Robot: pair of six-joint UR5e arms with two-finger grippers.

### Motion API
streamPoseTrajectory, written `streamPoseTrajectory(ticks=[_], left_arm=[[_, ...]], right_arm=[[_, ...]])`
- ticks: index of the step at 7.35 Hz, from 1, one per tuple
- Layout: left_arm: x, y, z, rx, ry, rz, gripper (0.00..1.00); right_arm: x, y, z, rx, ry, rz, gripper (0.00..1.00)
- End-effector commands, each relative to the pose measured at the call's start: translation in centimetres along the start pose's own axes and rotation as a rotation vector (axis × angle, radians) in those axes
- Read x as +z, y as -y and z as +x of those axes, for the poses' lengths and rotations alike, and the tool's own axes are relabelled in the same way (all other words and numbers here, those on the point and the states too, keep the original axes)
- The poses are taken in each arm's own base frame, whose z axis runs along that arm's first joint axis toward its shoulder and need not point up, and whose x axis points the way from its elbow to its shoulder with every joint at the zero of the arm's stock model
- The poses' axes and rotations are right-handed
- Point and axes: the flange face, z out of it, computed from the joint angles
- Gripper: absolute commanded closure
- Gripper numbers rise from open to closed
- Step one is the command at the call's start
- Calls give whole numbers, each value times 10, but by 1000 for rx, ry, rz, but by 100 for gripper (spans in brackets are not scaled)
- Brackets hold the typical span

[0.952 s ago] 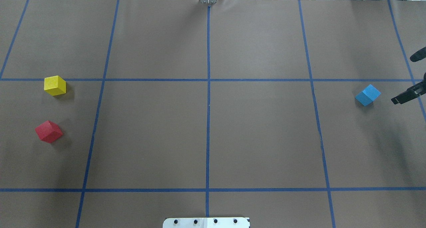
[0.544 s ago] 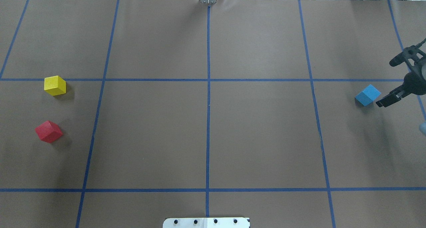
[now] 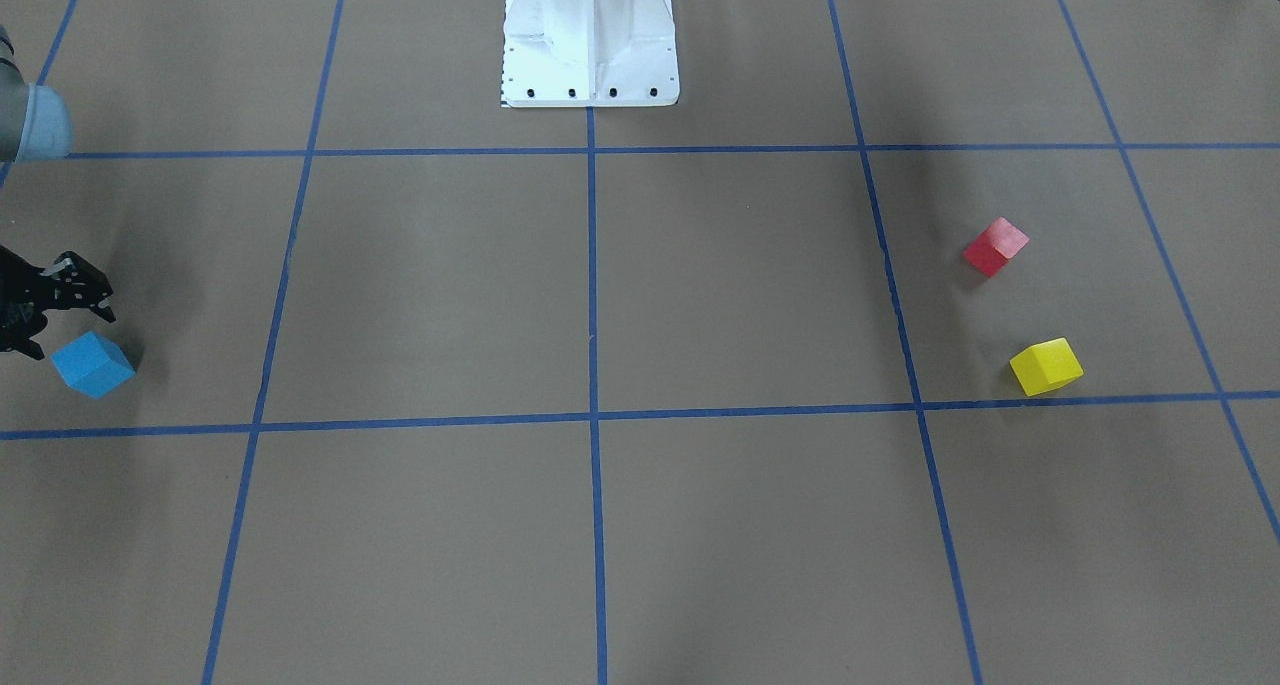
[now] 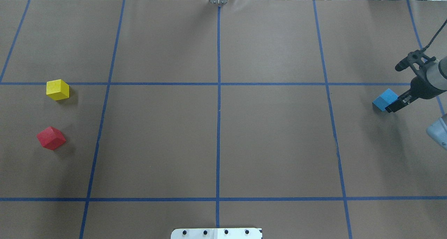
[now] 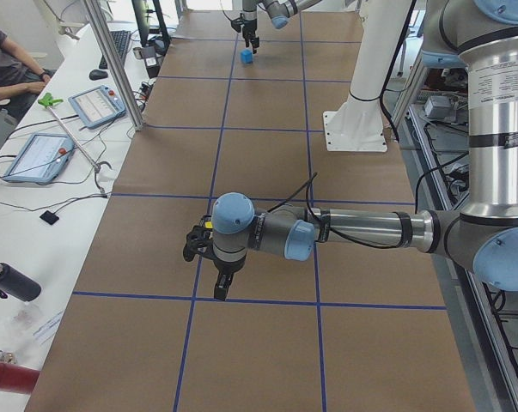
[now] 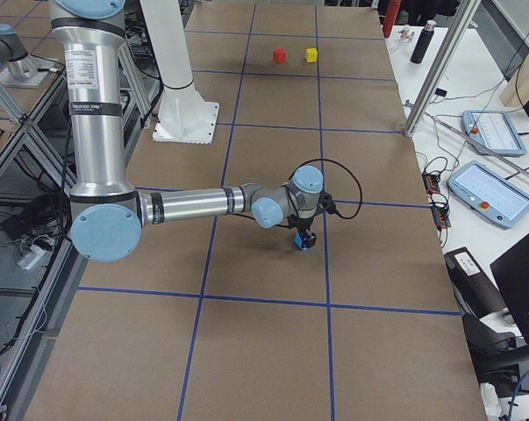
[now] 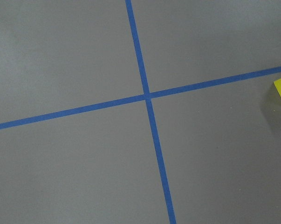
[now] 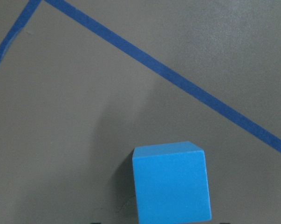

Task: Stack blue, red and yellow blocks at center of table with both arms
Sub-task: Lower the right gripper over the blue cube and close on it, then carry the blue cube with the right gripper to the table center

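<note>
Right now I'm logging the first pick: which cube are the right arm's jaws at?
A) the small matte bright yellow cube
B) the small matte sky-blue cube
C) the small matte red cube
B: the right arm has its jaws open right at the small matte sky-blue cube. The small matte red cube and the small matte bright yellow cube lie far off on the opposite side.

Right claw [image 4: 393,106] low, jaws apart (left arm [image 5: 362,228] stretched out level).

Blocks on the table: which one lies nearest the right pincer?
The blue block, right at the right pincer; red block and yellow block sit far away.
</note>
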Motion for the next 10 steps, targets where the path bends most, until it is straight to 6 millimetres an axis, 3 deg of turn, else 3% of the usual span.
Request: streamPoseTrajectory(ticks=[1, 4, 5, 6, 7, 8, 10], left_arm=[[0, 1, 0, 2, 0, 1, 0], [0, 1, 0, 2, 0, 2, 0], [-2, 2, 1, 4, 0, 6, 0], [-1, 1, 1, 3, 0, 3, 0], [-2, 2, 2, 5, 0, 5, 0], [-2, 2, 1, 4, 0, 6, 0], [-4, 3, 3, 7, 0, 9, 0]], right_arm=[[9, 14, 5, 0, -4, -8, 14], [22, 22, 9, 7, 3, -28, 15], [22, 22, 8, 15, 8, -26, 32], [23, 21, 9, 17, 9, -28, 80], [19, 24, 5, 15, 11, -20, 100], [13, 30, -1, 11, 25, -12, 100], [-23, 107, -40, 152, 55, 24, 100]])
